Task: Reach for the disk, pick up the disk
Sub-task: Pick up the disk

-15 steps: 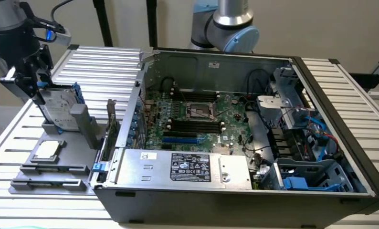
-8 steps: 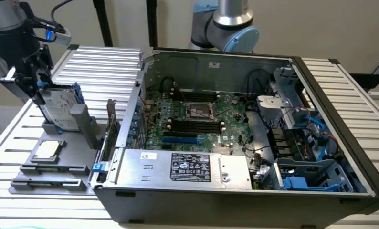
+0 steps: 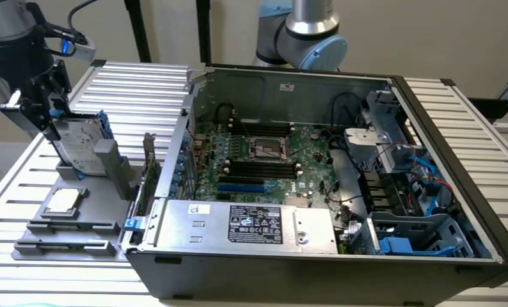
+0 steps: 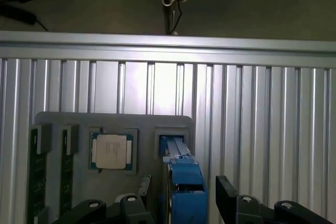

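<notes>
Released jaws of the black gripper (image 4: 185, 184) straddle the upright silver-grey, blue-railed metal disk (image 3: 77, 144); closing off-centre could jam it in its grey holder (image 3: 109, 167).

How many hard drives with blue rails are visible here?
1: the disk stands upright in the grey holder at the exterior view's left. Others may hide inside the computer case.

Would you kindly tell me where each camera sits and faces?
Exterior view: raised off the arm, looking down over the slatted table and open computer case; the arm and hand show at the exterior view's left.
Wrist view: on the wrist, looking down past the hand's fingers at the grey fixture.
Both show the disk and chip.
</notes>
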Action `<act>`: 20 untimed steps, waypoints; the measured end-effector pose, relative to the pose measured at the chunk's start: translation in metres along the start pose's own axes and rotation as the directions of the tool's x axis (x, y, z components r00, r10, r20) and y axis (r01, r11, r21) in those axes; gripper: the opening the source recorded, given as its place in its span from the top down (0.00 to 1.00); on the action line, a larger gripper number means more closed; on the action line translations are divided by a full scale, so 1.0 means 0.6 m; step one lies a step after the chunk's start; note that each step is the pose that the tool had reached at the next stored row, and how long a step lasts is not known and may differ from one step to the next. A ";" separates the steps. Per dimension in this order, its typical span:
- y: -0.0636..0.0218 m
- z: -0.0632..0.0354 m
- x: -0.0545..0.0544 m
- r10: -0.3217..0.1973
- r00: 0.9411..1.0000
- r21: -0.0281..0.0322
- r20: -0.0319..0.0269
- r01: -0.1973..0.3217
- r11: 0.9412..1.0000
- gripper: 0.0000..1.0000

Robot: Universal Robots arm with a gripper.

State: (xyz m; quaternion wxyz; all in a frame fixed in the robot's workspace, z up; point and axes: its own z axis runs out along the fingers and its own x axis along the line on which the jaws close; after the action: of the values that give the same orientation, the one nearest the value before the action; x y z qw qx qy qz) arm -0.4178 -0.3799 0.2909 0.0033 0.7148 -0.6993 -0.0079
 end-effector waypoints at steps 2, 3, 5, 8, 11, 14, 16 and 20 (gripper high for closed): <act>0.000 0.000 0.000 -0.003 1.000 0.001 0.000 0.003 1.000 0.40; 0.000 0.000 0.000 -0.004 1.000 0.002 0.000 0.004 1.000 0.40; 0.000 0.000 0.000 -0.004 1.000 0.002 0.000 0.004 1.000 0.40; 0.000 0.000 0.000 -0.004 1.000 0.002 0.000 0.004 1.000 0.49; 0.000 0.000 0.000 -0.004 1.000 0.002 0.000 0.004 1.000 0.55; 0.000 0.000 0.000 -0.004 1.000 0.002 0.000 0.004 1.000 0.66; 0.000 0.000 0.000 -0.004 1.000 0.002 0.000 0.004 1.000 0.67; 0.000 0.000 0.001 -0.004 1.000 0.002 0.000 0.004 1.000 0.67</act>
State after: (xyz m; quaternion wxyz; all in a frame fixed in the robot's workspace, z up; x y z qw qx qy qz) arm -0.4179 -0.3803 0.2910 0.0024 0.7163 -0.6978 -0.0071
